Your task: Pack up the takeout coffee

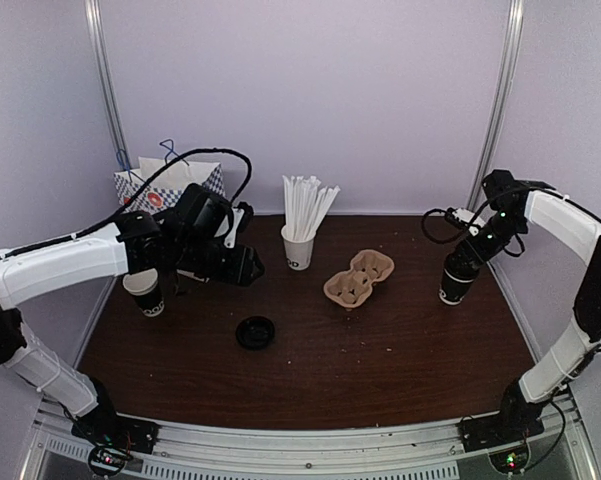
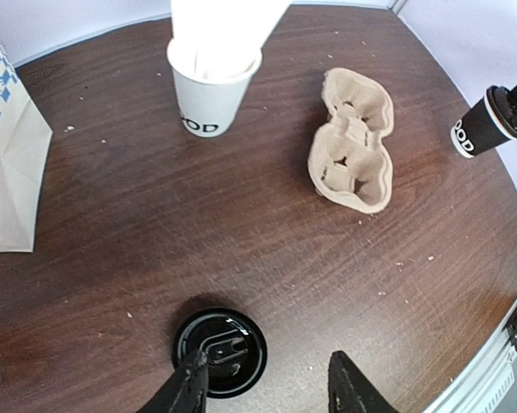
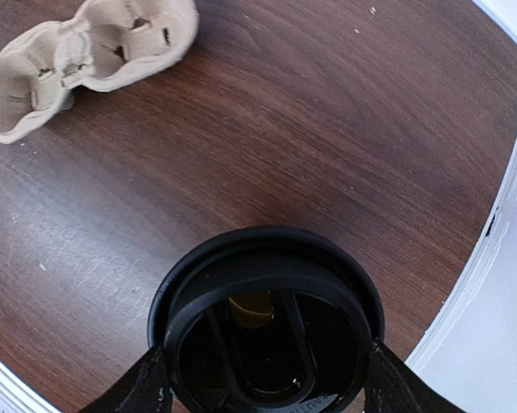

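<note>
Grips the coffee cup (image 1: 454, 290) at its black lid with the right gripper (image 3: 265, 394), jaws spread wide, one of the fingers (image 3: 142, 391) pressed against each side of the rim. Holds it upright on the right side of the table (image 1: 380, 370), near the right edge and well apart from everything else; hard to say from these angles whether resting on the wood or raised just off it. Shows white block letters low on its side in the left wrist view.

Hangs the left gripper (image 2: 271, 394) above the left half of the table, jaws open with nothing between them. Looks down past those fingers (image 2: 187, 389) onto a loose black lid (image 2: 219, 351), flat on the wood toward the near side, just beside the left-hand fingertip in the wrist view, with the gripper above it and clear of it.

Farther back, near the middle: a white cup (image 1: 298, 250) packed with white straws (image 1: 306, 205), upright. Just to its right, between it and the coffee cup: a cardboard cup carrier (image 1: 358, 278) with two wells. At the left, partly under the left arm (image 1: 60, 265): a second black cup (image 1: 146, 296) with a white rim, open at the top. Behind that, by the back wall (image 1: 300, 90): a paper bag (image 1: 170, 183) with a blue check pattern, upright.
</note>
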Robot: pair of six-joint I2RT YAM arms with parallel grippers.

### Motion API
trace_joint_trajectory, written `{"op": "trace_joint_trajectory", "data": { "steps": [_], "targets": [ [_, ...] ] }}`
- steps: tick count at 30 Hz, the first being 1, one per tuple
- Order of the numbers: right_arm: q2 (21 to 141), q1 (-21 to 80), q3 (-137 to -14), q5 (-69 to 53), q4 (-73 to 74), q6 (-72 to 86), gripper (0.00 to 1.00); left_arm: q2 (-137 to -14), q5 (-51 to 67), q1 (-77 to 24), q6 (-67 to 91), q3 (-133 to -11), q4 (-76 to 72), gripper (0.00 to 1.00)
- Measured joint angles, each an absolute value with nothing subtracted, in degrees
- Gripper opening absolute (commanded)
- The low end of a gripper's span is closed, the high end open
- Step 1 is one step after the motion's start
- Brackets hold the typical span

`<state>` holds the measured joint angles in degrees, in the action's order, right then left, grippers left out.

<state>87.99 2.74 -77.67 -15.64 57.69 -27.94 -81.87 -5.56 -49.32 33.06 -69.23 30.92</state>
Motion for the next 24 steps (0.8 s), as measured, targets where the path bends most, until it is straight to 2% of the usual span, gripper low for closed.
{"op": "trace_joint_trajectory", "data": {
  "steps": [7, 12, 13, 15, 21, 22, 23, 24],
  "targets": [
    [93.1, -3.2, -78.0, -16.5, 54.8, -26.2, 0.71, -87.6, -2.0, -46.7, 26.1, -75.5, 36.9, 0.51],
    [93.8, -3.5, -78.0, -17.1, 53.9, -25.3, 0.82, -93.0, -1.1, -46.7, 19.6, -81.4, 42.9, 0.53],
    [93.9, -3.5, -78.0, -17.2, 53.9, -25.1, 0.89, -94.1, -1.1, -46.7, 18.5, -83.1, 44.1, 0.53],
    [93.9, -3.5, -78.1, -17.7, 54.0, -24.7, 0.98, -96.1, -1.0, -46.4, 16.6, -85.9, 45.6, 0.54],
    [91.0, -3.6, -78.9, -19.5, 54.7, -23.0, 1.0, -102.4, 3.5, -45.8, 11.8, -88.6, 49.9, 0.58],
    [90.3, -3.6, -79.3, -19.8, 55.0, -22.7, 1.0, -103.6, 4.5, -45.8, 11.3, -88.6, 50.5, 0.63],
    [89.6, -3.6, -79.6, -20.4, 55.0, -22.4, 1.0, -104.8, 5.5, -45.8, 10.8, -88.6, 50.9, 0.81],
    [88.8, -3.6, -79.9, -21.1, 55.0, -22.1, 1.0, -106.0, 6.4, -45.8, 10.2, -88.6, 51.1, 0.94]
  ]
}}
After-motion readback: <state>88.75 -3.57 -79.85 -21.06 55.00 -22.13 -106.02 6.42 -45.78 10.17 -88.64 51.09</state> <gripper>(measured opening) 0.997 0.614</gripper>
